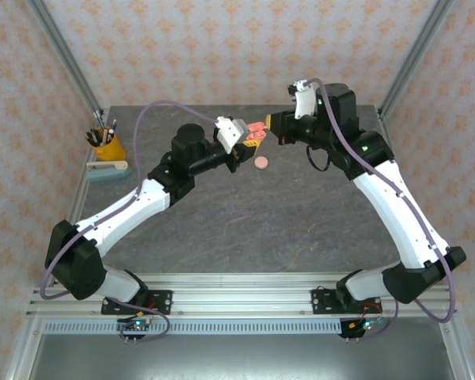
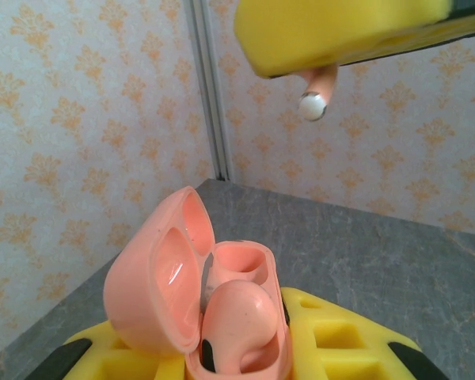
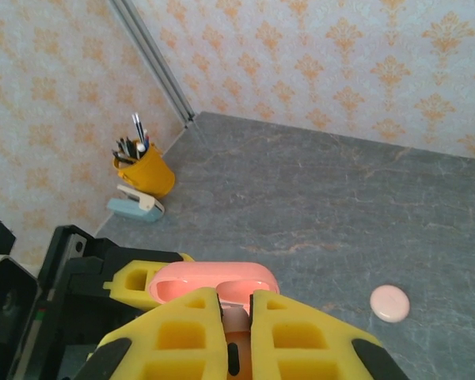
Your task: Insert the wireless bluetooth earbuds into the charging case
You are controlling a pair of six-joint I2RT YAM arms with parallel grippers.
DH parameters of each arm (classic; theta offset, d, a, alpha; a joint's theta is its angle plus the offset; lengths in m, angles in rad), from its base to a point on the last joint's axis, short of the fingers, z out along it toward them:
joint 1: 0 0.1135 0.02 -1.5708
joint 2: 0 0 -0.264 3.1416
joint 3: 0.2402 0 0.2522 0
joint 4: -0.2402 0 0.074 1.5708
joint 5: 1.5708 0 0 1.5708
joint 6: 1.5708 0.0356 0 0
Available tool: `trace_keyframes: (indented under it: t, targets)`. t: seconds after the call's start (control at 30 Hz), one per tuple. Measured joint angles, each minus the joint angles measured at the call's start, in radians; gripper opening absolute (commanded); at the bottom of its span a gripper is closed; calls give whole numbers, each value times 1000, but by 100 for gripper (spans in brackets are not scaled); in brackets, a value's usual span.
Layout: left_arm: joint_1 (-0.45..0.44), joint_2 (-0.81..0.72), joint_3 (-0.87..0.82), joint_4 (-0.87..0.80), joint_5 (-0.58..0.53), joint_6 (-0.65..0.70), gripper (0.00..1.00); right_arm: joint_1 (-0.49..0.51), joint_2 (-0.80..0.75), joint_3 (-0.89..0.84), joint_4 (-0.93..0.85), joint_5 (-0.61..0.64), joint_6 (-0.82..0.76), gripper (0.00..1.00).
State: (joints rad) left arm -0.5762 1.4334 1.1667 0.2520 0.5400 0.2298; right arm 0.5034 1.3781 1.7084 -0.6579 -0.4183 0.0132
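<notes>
1. Walls [image 1: 222, 47]: cream wallpaper with a repeating orange floral motif covers the back and both sides.
2. Frame: silver metal posts [image 1: 63, 55] rise along the left and right rear corners.
3. Table [image 1: 222, 229]: dark grey, stone-patterned top with a matte finish.
4. Near edge: slotted aluminium rails [image 1: 237, 289] run across the full width, with a plain grey metal sheet [image 1: 237, 356] below them.
5. Far-left corner: a yellow cup [image 1: 107, 148] stands upright, holding pens [image 1: 101, 131]. A pale blue stapler [image 1: 107, 172] lies just beside it on the near side.
6. Light: even and diffuse, with soft shadows only.
</notes>
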Motion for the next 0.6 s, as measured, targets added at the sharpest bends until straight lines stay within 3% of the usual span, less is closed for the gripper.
trace_keyframes:
  t: [0.6]
  targets:
    - [2,0,47,-103,59,35,0,60,63,7,-88,129,-155,6]
